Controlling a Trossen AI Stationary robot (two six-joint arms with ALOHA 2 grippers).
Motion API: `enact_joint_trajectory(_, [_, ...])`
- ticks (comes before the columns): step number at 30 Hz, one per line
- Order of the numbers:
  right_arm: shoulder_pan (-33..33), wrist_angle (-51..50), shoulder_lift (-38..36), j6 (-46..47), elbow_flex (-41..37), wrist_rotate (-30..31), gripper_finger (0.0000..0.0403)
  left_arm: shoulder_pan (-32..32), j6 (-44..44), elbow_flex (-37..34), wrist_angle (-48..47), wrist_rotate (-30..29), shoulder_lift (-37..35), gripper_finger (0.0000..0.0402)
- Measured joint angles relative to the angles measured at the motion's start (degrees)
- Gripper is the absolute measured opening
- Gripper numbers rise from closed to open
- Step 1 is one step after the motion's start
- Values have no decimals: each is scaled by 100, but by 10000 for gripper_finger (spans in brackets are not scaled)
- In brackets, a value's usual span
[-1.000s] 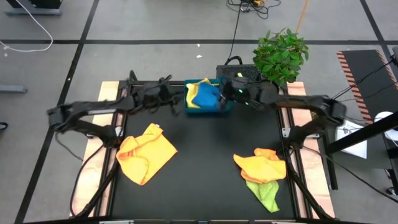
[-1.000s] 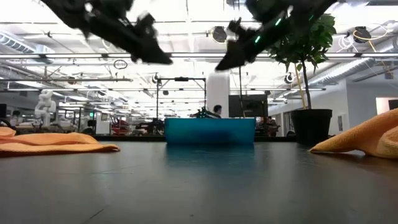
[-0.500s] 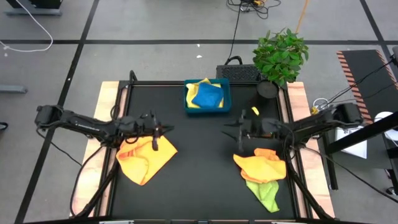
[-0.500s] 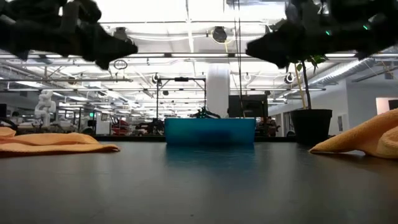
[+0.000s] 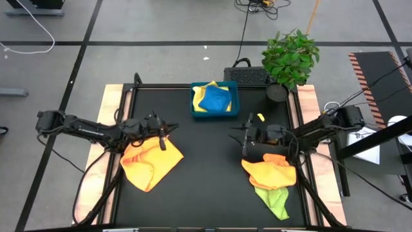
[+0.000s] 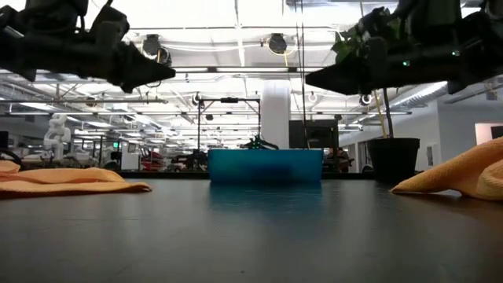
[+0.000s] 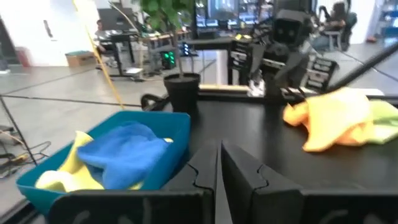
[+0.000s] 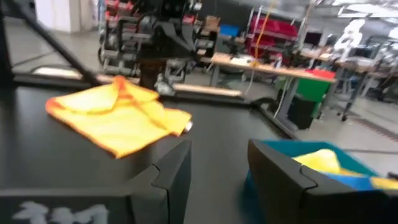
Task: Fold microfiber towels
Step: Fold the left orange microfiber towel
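Note:
A blue tray [image 5: 233, 109] at the table's far middle holds a blue towel [image 5: 214, 98] lying on a pale yellow one [image 5: 199, 106]. An orange-yellow towel [image 5: 151, 160] lies crumpled at the near left. At the near right, an orange towel [image 5: 270, 171] rests on a lime green one [image 5: 275, 201]. My left gripper [image 5: 168, 131] hovers shut over the left towel's far corner, pointing level toward the right. My right gripper [image 5: 239, 136] hovers open just beyond the right pile, pointing left. In the low view both hang well above the table.
A potted plant [image 5: 291, 55] stands on the table's far right corner, and a black box is behind the table. Bare black tabletop [image 5: 212, 167] lies between the two towel piles. Wooden strips [image 5: 109, 116] run along the table's left and right sides.
Both grippers have drawn back from above the blue tray toward the near edge, the left one also leftward and the right one rightward. Both have sunk and tipped from slanting down to level. The towels in the tray lie as before.

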Motion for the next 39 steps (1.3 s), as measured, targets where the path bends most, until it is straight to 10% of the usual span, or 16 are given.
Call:
enact_joint_trajectory(6, [-42, 145, -32, -36, 128, -15, 148, 60, -54, 406, -615, 418, -1, 26])
enact_joint_trajectory(15, [110, 90, -30, 153, 184, -22, 148, -247, -687, 2234, -5284, -426, 241, 26])
enact_joint_trajectory(21, [281, 117, 304, 379, 185, -22, 148, -502, -1016, 2620, -6605, -481, 837, 30])
enact_joint_trajectory(33, [931, 1349, 1956, 799, 184, -25, 148, -619, -2739, 3697, -9616, 29, 1596, 183])
enact_joint_trajectory(39, [1087, 1888, 2289, 645, 283, -26, 148, -947, -4337, 4127, -11587, 643, 1974, 185])
